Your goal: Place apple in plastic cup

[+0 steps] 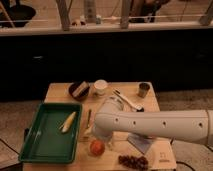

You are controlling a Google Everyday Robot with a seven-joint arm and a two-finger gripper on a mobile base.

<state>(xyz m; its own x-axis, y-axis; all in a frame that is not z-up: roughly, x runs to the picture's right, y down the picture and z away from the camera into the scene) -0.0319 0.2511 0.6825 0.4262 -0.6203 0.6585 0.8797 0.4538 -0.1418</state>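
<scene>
Hiding the hand [104, 141], the arm [150, 122] overhangs the apple [97, 147].

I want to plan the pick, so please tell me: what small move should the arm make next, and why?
Probably lower the gripper onto the apple. The arm ends just above and beside the apple, which lies free on the table by the green tray. No see-through cup is visible yet.
</scene>
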